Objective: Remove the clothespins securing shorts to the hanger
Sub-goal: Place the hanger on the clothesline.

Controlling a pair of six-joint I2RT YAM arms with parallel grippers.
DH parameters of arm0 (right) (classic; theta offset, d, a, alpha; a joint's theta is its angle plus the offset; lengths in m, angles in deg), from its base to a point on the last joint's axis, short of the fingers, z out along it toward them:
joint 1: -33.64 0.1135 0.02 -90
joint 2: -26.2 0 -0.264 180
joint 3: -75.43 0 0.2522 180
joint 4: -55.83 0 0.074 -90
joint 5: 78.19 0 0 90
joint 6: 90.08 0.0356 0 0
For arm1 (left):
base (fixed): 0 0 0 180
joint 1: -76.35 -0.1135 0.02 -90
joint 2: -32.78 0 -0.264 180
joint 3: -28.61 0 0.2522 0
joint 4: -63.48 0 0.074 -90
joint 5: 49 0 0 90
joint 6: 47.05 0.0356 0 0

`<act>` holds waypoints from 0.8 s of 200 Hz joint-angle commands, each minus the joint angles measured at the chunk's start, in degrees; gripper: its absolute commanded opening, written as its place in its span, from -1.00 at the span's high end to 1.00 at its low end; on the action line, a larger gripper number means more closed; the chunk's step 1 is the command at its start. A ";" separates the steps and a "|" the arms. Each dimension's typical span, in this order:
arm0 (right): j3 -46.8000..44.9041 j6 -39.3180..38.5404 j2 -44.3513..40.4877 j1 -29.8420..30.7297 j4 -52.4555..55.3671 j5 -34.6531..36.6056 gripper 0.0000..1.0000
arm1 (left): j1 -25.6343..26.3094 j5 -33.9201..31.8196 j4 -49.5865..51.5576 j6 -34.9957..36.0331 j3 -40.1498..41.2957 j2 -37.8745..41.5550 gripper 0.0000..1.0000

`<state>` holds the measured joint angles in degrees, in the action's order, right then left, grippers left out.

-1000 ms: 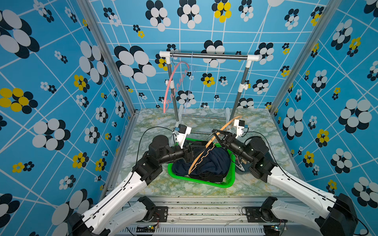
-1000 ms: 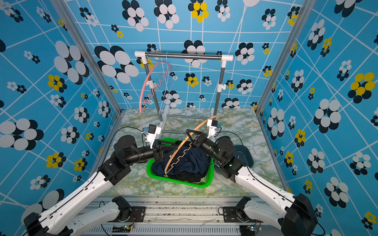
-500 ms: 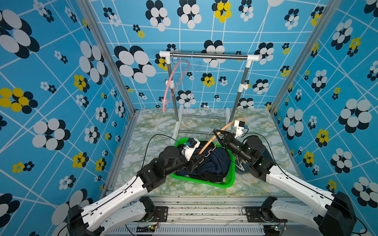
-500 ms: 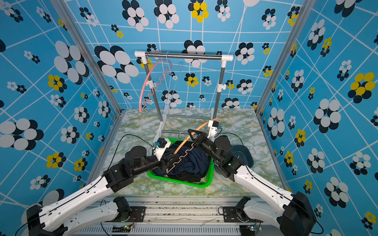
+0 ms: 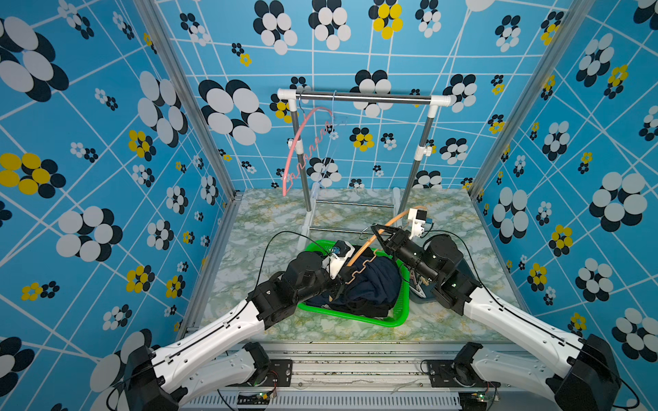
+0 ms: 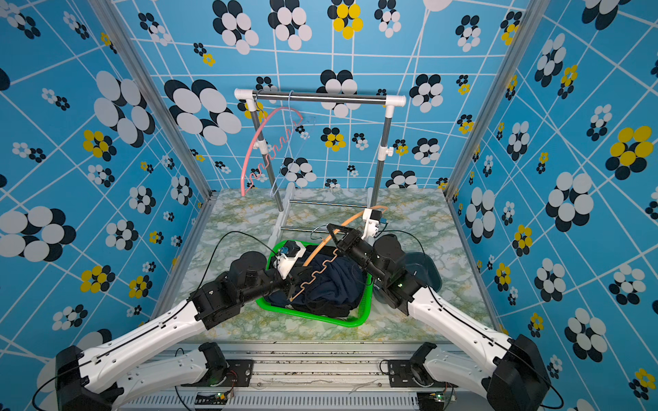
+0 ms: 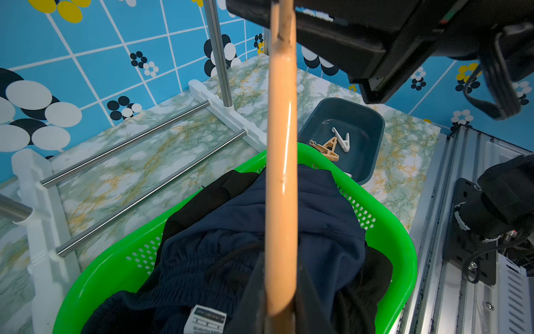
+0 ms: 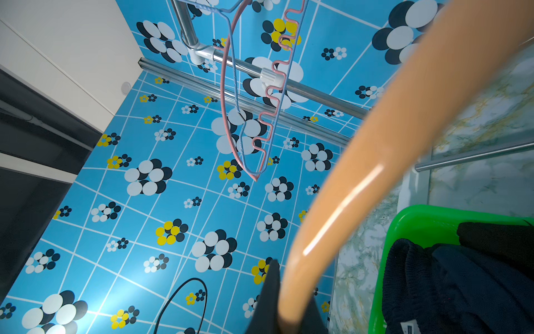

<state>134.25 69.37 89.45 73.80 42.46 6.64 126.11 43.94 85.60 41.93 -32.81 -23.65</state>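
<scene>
Clothespins, white and tan, lie in the bin just beside the basket holding navy and black shorts. Left gripper and right gripper each clamp the hanger over the shorts. In both top views the right arm hides most of the bin.

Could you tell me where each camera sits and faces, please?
Both top views: high in front, looking down at the rack; left arm, right arm show.
Left wrist: above the green basket, facing the slate-blue bin; left gripper shows.
Right wrist: low, facing up at the pink hanger; right gripper shows.
Shared by wrist views: orange hanger, navy shorts.
</scene>
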 commanded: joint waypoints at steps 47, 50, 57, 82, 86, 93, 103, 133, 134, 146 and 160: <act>7.70 -9.14 -1.64 -2.53 11.91 -2.46 -0.04 | -0.36 -6.23 22.85 -4.48 -16.53 -1.92 1.00; 7.75 -9.41 -1.83 -2.74 12.46 -2.60 -0.09 | -0.35 -6.53 24.04 -4.52 -17.44 -2.20 1.00; 7.91 -9.92 -2.30 -3.16 13.17 -2.81 -0.17 | -0.36 -7.63 26.63 -4.53 -19.12 -2.70 1.00; 7.68 -11.73 -4.97 -4.94 16.77 -2.73 -0.49 | -0.54 -12.83 34.03 -3.16 -24.87 -4.99 1.00; 7.67 -12.21 -5.45 -5.15 17.65 -2.39 -0.56 | -0.58 -13.70 34.80 -2.85 -25.82 -5.41 1.00; 7.67 -13.21 -6.35 -5.51 19.70 -1.81 -0.66 | -0.71 -15.07 36.28 -2.36 -27.42 -6.34 1.00; 7.95 -15.15 -8.14 -5.80 23.33 -0.60 -0.79 | -1.20 -16.50 38.44 -1.98 -30.33 -8.17 1.00; 8.53 -21.35 -13.11 -5.92 34.37 5.15 -0.98 | -3.71 -17.21 43.21 -0.04 -38.98 -14.44 1.00; 8.54 -21.49 -13.30 -5.95 34.71 5.38 -0.98 | -3.79 -17.15 43.35 -0.04 -39.34 -14.65 1.00; 8.64 -23.73 -15.11 -5.95 38.06 7.60 -0.98 | -4.84 -17.04 45.09 1.03 -43.55 -17.75 1.00; 8.48 -25.72 -16.84 -5.97 41.01 9.62 -0.99 | -5.78 -17.11 47.00 2.29 -48.66 -21.49 1.00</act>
<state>141.28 50.13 75.33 68.10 73.95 10.53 121.93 28.68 128.68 41.27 -73.51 -40.72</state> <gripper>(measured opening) 0.991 0.145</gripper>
